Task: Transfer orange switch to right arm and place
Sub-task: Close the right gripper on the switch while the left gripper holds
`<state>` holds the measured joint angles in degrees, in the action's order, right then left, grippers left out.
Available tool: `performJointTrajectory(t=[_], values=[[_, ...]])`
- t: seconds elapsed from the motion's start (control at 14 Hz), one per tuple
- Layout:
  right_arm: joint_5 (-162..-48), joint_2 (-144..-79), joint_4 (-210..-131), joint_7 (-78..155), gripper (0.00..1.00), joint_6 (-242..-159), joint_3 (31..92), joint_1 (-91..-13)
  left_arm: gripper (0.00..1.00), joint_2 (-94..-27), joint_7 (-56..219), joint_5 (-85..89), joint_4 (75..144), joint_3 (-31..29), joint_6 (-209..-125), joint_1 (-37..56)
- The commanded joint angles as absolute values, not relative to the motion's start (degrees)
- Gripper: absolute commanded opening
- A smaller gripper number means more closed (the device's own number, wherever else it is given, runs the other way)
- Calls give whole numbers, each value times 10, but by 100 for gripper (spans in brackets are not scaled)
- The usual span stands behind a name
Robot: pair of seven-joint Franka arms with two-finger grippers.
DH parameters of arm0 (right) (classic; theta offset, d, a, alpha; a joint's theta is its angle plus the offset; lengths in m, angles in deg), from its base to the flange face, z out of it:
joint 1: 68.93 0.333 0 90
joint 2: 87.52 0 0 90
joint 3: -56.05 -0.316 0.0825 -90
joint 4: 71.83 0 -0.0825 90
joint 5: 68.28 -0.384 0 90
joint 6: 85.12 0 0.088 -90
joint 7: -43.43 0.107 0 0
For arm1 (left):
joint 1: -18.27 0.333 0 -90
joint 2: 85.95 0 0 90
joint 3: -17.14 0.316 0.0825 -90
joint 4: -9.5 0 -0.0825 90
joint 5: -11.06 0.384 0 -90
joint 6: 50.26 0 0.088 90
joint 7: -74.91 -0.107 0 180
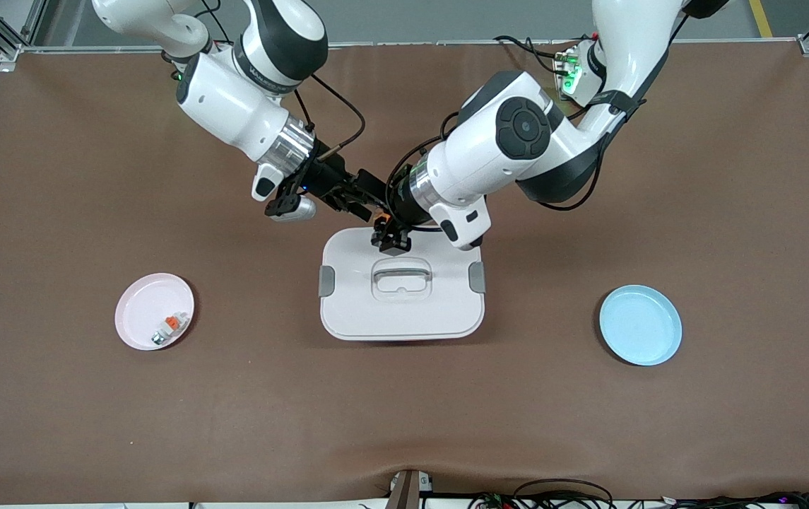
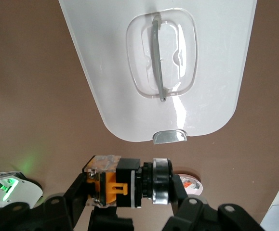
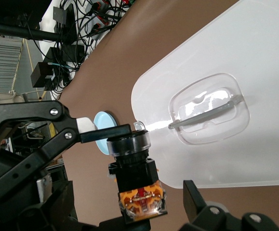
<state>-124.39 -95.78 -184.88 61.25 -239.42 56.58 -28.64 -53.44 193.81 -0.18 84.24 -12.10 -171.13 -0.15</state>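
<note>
The orange switch, a small black block with orange clips and a silver-ringed round end, hangs in the air over the edge of the white lid nearest the robots' bases. My left gripper is shut on it, one finger on each end. In the front view the switch shows as a dark speck where the two hands meet. My right gripper stands open around the switch's orange-marked end, and its fingers stay apart from it.
A white lidded box with grey side clips and a handle sits mid-table under both hands. A pink plate holding a small white-and-grey piece lies toward the right arm's end. A blue plate lies toward the left arm's end.
</note>
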Motion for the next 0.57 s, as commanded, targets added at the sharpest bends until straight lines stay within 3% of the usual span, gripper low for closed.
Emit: performJointTrajectory(t=[0.0, 0.14, 0.21, 0.43, 0.5], values=[[-1253, -972, -1830, 605, 100, -2393, 569, -280, 0, -525, 1949, 10, 821, -117, -1712, -12], [-1253, -972, -1831, 604, 99, -2393, 569, -280, 0, -526, 1949, 9, 821, -117, -1712, -12], [-1253, -972, -1831, 604, 91, -2393, 569, -278, 0, -526, 1948, 10, 821, -117, -1712, -12], [-1252, -971, -1831, 603, 60, -2393, 569, -274, 0, -533, 1948, 9, 821, -119, -1706, -11], [-1251, -972, -1830, 602, 45, -2393, 569, -274, 0, -533, 1948, 9, 821, -120, -1706, -11]])
